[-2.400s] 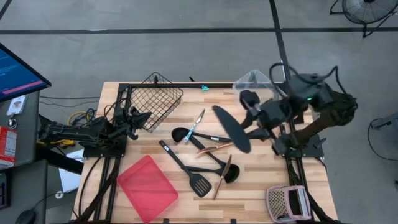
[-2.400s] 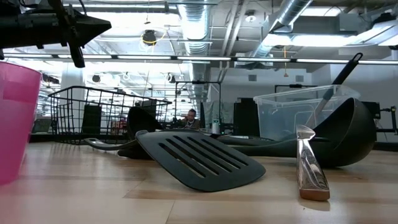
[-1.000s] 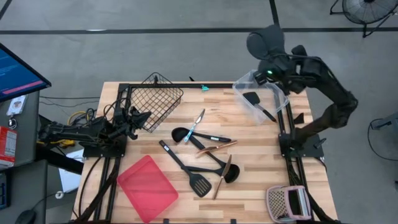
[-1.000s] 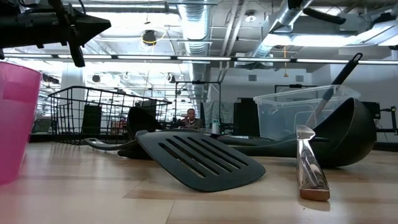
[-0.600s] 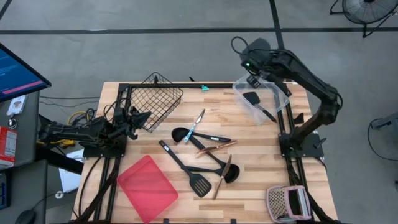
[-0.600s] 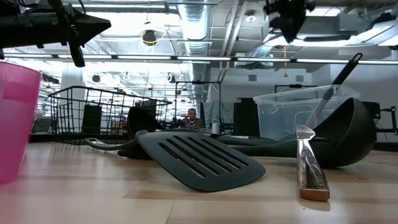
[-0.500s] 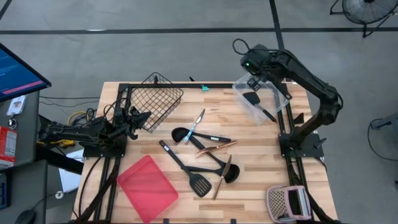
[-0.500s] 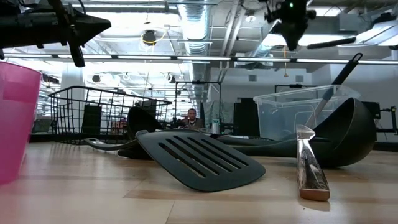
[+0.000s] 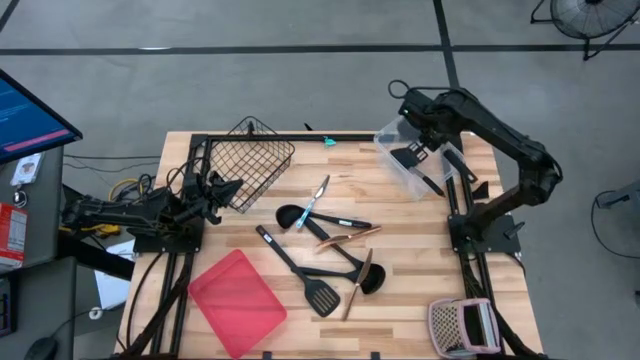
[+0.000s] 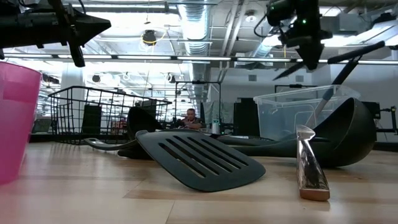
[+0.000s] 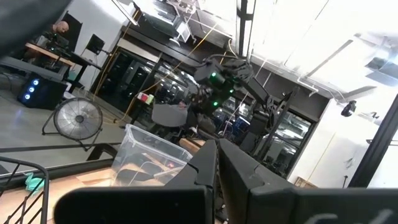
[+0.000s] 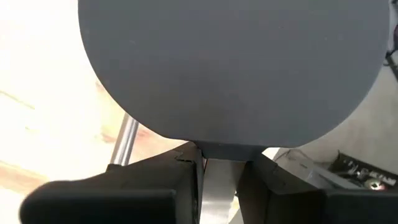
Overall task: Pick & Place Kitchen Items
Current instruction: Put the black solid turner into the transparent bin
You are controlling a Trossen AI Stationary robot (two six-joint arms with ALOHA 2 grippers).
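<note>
Filling right wrist view, round black spatula [image 12: 230,68] (high view: edge-on); fingers [image 12: 180,180] clamped.

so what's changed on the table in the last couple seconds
The right gripper carried the round black spatula from above the table's middle to over the clear bin at the far right corner, still clamped on it. The left gripper, the wire basket, the red tray and the loose utensils stayed put.
</note>
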